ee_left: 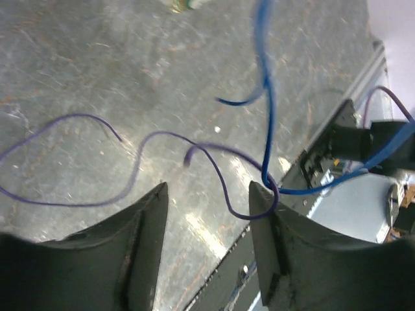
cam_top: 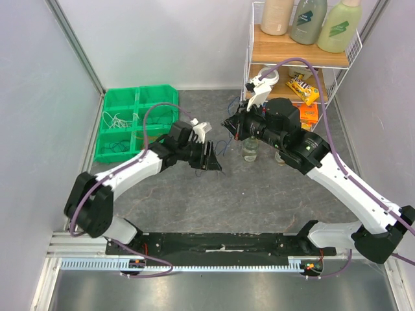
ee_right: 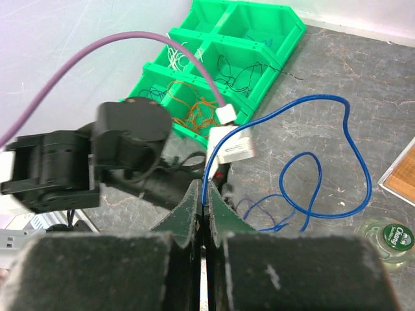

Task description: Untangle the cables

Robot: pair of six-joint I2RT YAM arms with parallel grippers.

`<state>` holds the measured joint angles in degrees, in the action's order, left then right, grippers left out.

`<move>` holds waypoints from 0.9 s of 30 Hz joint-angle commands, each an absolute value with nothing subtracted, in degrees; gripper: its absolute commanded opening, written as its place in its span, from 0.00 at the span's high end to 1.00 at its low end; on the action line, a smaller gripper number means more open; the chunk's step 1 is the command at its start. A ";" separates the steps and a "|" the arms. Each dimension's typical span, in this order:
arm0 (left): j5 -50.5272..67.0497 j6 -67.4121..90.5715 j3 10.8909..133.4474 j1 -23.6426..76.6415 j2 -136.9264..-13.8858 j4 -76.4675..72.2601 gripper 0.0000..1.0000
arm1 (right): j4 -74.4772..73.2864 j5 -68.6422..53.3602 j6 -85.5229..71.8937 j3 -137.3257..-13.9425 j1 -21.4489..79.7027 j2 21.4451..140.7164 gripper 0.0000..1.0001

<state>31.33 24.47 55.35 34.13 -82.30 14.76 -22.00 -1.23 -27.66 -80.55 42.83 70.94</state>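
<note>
In the right wrist view my right gripper is shut on a blue cable, which rises from the jaws and curls into loops over the table. From above, that gripper hangs at mid-table with the blue cable trailing down toward my left gripper. My left gripper stands open with a loop of thin violet cable between its fingers. The violet cable is hooked over the tip of its right finger. There it crosses the blue cable hanging from above.
A green divided bin at the back left holds white, orange and dark wires. A wire shelf rack with bottles and snack packets stands at the back right. A small jar sits under the right arm. A black rail runs along the near edge.
</note>
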 commanded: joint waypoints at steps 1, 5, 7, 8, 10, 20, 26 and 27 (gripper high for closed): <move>26.11 26.54 60.55 33.93 -89.98 9.93 0.46 | -22.76 -0.62 -27.69 -82.79 42.63 70.40 1.00; 18.74 27.16 60.30 33.75 -92.29 12.21 0.78 | -24.16 1.40 -26.64 -83.58 42.54 69.96 1.00; 14.95 27.07 58.46 33.75 -91.59 13.62 0.94 | -25.66 2.89 -25.41 -84.81 42.54 69.70 1.00; 13.64 26.72 57.14 33.75 -91.15 14.23 0.96 | -26.10 3.94 -24.79 -85.34 42.54 69.44 1.00; 12.48 25.93 54.94 33.84 -89.39 15.81 0.98 | -26.80 5.97 -23.82 -86.13 42.54 68.91 1.00; 16.94 22.33 45.35 33.84 -72.44 17.41 0.90 | -27.51 7.56 -23.47 -86.92 42.54 67.94 1.00; 25.75 21.97 50.87 33.84 -69.68 11.60 0.05 | -27.33 6.33 -23.82 -87.54 42.54 68.56 1.00; 25.66 22.58 52.63 33.92 -71.52 11.43 0.05 | -27.33 6.33 -23.99 -87.63 42.54 68.47 1.00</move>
